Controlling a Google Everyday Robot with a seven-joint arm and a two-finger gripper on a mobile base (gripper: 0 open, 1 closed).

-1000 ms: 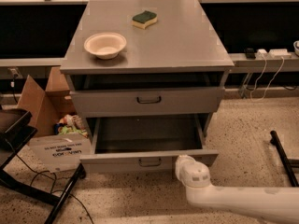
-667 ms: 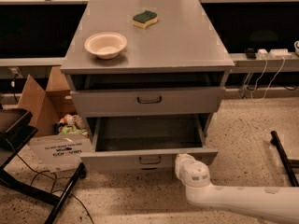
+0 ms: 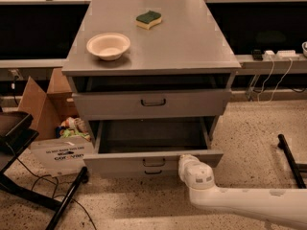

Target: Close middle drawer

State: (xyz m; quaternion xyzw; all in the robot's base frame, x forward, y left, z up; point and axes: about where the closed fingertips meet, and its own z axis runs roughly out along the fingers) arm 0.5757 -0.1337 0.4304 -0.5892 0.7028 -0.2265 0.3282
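Note:
The middle drawer (image 3: 144, 160) is pulled well out of the grey cabinet (image 3: 158, 47). Its low front panel carries a small dark bar handle (image 3: 153, 163), and its long shallow tray (image 3: 152, 135) looks empty. My white arm (image 3: 240, 202) comes in from the lower right. Its rounded end, with the gripper (image 3: 185, 161), rests against the right part of the drawer's front panel. The taller-fronted drawer (image 3: 153, 103) above is partly open. Only a strip of the lowest drawer front (image 3: 153, 172) shows under the open one.
On the cabinet top are a cream bowl (image 3: 108, 45) and a green-and-yellow sponge (image 3: 148, 18). A cardboard box (image 3: 50, 128) of items stands left of the cabinet, beside a black stand (image 3: 29, 190) with cables. A black bar (image 3: 290, 159) lies on the floor at right.
The arm's end has edged slightly up and left against the drawer front. The drawer stands slightly further in than before.

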